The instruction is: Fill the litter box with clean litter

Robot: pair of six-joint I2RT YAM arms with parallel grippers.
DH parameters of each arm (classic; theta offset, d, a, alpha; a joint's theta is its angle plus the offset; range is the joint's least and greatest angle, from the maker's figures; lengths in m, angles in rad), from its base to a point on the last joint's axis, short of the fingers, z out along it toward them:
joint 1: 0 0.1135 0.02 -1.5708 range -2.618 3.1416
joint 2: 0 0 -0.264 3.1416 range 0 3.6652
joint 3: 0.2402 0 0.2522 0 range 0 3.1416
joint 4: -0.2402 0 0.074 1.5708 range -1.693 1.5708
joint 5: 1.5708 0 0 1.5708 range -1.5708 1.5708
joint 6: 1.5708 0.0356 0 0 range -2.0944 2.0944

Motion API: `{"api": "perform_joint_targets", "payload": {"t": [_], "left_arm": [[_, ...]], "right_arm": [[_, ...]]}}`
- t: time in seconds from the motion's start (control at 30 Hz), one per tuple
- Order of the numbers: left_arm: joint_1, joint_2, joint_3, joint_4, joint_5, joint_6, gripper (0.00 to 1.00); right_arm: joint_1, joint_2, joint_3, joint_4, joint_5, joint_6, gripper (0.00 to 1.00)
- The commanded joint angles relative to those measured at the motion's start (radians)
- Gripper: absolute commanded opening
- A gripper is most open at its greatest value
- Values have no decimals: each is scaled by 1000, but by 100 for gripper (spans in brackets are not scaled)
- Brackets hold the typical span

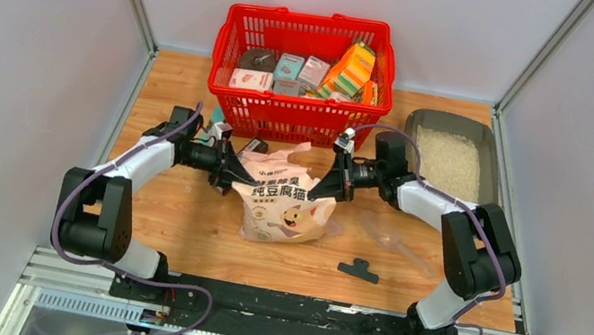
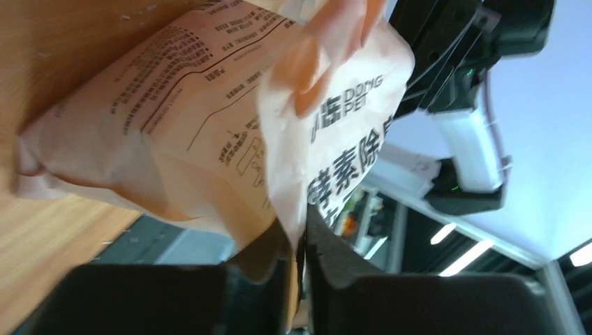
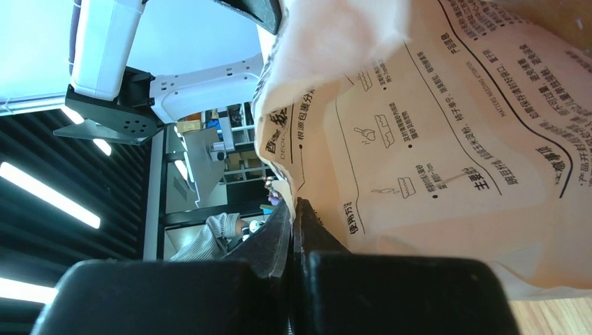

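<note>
The grey litter box (image 1: 487, 140) sits at the table's far right with pale clean litter (image 1: 449, 161) spread inside it. A pinkish-cream litter bag with a cartoon cat (image 1: 283, 202) stands mid-table between both arms. My left gripper (image 1: 228, 179) is shut on the bag's upper left edge; the film (image 2: 279, 139) is pinched between the fingers. My right gripper (image 1: 318, 191) is shut on the bag's upper right edge, and the bag's printed back (image 3: 447, 139) fills the right wrist view.
A red mesh basket (image 1: 295, 113) full of packaged goods stands at the back centre. A clear plastic scoop (image 1: 395, 239) lies right of the bag. A small black clip (image 1: 359, 271) lies near the front edge.
</note>
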State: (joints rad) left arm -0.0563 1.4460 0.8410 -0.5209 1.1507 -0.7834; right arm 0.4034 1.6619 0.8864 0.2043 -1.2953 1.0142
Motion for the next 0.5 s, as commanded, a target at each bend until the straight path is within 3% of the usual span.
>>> {"api": "perform_joint_targets", "payload": {"t": [0.0, 0.03, 0.07, 0.1, 0.13, 0.2, 0.3, 0.37, 0.4, 0.47], "left_arm": [[21, -54, 94, -36, 3, 187, 23], [21, -74, 127, -163, -52, 288, 33], [19, -126, 156, -226, -81, 405, 35], [19, -159, 199, -278, -115, 622, 36], [21, -200, 211, -342, -212, 709, 38], [19, -361, 190, -318, -278, 884, 43], [-35, -553, 132, -73, -357, 994, 57], [-121, -566, 144, -5, -372, 1129, 62], [-207, -547, 185, -31, -367, 1288, 62], [-289, -469, 230, -126, -367, 1421, 63]], "right_arm": [[-9, -5, 51, -29, -114, 40, 0], [-9, -4, 54, -34, -114, 31, 0], [-9, 1, 66, -54, -114, 20, 0], [-9, 4, 71, -65, -114, -5, 0], [-8, 7, 80, -78, -116, -18, 0], [-9, 10, 94, -127, -119, -58, 0], [-9, 9, 92, -149, -119, -72, 0], [-9, 4, 89, -148, -118, -74, 0], [-9, 1, 88, -148, -114, -74, 0], [-9, 1, 88, -149, -116, -75, 0]]}}
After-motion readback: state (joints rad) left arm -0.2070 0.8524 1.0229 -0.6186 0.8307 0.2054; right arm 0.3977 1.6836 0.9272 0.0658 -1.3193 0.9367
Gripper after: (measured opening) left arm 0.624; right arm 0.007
